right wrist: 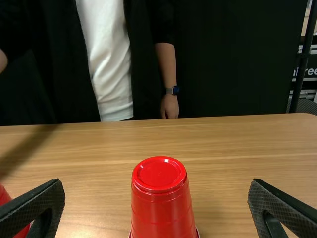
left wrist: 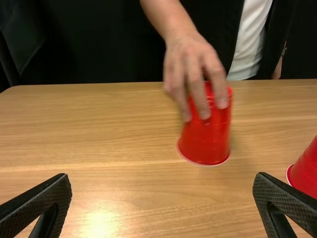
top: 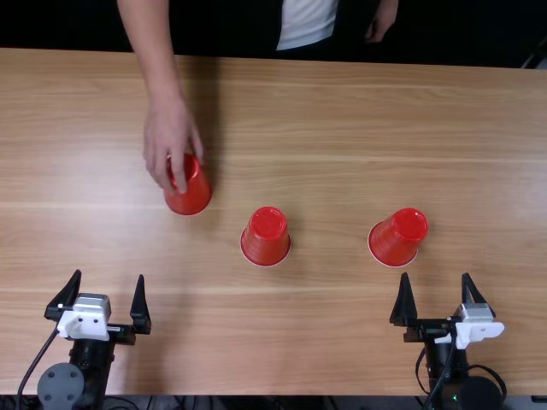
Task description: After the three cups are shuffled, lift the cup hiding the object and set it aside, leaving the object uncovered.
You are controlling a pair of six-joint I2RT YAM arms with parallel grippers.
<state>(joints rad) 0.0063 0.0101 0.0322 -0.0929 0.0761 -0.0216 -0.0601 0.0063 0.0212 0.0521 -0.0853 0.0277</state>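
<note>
Three red cups stand upside down on the wooden table. A person's hand [top: 169, 141] grips the left cup [top: 189, 193] from above; the left wrist view shows that hand [left wrist: 194, 69] on the same cup [left wrist: 205, 134]. The middle cup [top: 266, 237] and the right cup [top: 398, 237] stand free. My left gripper [top: 101, 299] is open near the table's front edge, below the left cup. My right gripper [top: 434, 299] is open near the front edge, just in front of the right cup [right wrist: 161, 203]. The object is hidden.
The person stands across the table at its far edge [top: 342, 60]. Bare wood lies between the cups and both grippers. The middle cup's edge [left wrist: 304, 168] shows beside my left gripper's finger.
</note>
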